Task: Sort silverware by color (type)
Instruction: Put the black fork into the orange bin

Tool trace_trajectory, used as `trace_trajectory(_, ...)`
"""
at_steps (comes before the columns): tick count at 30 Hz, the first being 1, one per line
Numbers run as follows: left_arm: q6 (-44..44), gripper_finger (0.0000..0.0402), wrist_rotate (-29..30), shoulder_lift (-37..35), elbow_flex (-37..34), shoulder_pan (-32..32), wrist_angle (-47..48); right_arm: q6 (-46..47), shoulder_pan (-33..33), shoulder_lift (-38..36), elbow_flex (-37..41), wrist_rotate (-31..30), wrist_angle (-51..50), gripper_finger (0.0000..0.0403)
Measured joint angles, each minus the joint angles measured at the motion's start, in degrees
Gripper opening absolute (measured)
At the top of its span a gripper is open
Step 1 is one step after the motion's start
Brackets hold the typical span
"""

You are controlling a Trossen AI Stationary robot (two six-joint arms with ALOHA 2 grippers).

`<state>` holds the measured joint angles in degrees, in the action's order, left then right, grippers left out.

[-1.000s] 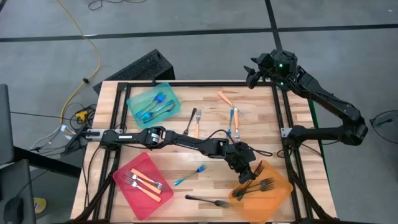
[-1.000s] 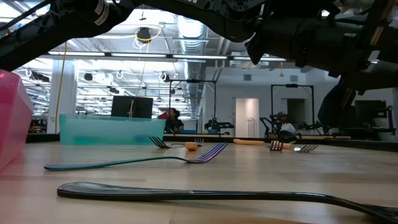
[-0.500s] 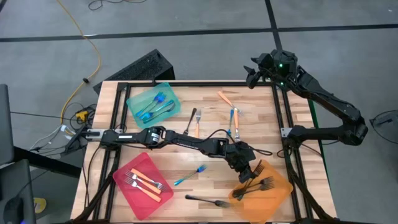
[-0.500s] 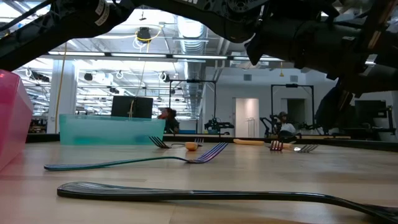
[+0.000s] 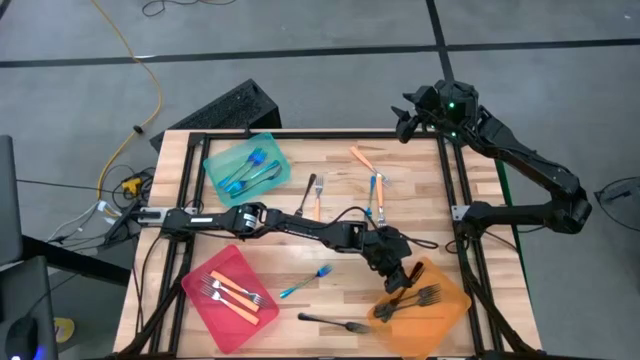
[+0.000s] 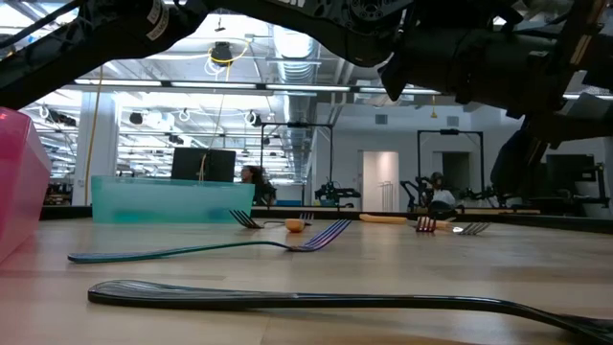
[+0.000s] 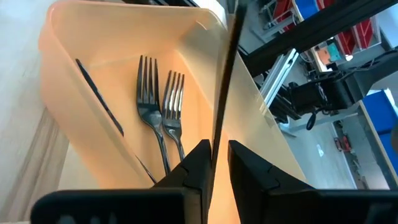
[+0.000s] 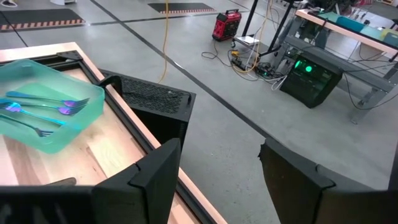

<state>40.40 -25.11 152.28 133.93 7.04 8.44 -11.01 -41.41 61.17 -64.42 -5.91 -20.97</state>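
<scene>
My left gripper (image 5: 400,284) reaches over the orange tray (image 5: 440,310) at the near right. A slim black fork (image 7: 225,81) stands between its fingers, which are slightly apart (image 7: 221,152). Two black forks (image 7: 158,102) lie on the tray's floor. The teal tray (image 5: 245,165) holds blue forks and the red tray (image 5: 228,296) holds orange-handled ones. Loose on the table lie a black fork (image 5: 335,323), a blue fork (image 5: 305,282) and several more (image 5: 375,190). My right gripper (image 5: 405,120) waits open beyond the far right corner. My left gripper has the black fork's handle (image 7: 217,134) between its two fingers. The handle lies along the inner side of one finger (image 7: 198,163), and a sliver of tray shows between it and the other finger. The fingers slant down from the table's left, and the fork sticks out ahead of them over the tray.
A dark fork and an orange-handled one (image 5: 314,192) lie mid-table, and an orange-handled fork (image 5: 362,157) lies toward the far edge. The low view shows the black fork (image 6: 316,302) and the blue fork (image 6: 201,249) flat on the wood. Black frame rails border the table.
</scene>
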Motion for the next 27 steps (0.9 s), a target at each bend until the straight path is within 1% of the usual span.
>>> trace_trajectory(13, -0.63, 0.0049, -1.22, 0.01, -0.02, -0.06, -3.27, -0.09, 0.00, 0.00, 0.01, 0.15, -1.61, 0.0243)
trace_trajectory(18, -0.97, 0.0082, -2.15, 0.01, -0.02, -0.06, -5.61, -0.13, 0.00, 0.00, 0.02, 0.22, -2.58, 0.0243)
trace_trajectory(23, -0.68, 0.0124, -1.84, 0.01, -0.02, -0.06, -5.51, -0.09, 0.01, 0.00, 0.02, 0.22, -2.64, 0.0243)
trace_trajectory(27, -0.59, 0.0148, -1.67, 0.01, -0.02, -0.08, -5.53, -0.03, 0.01, 0.00, 0.02, 0.22, -2.65, 0.0243)
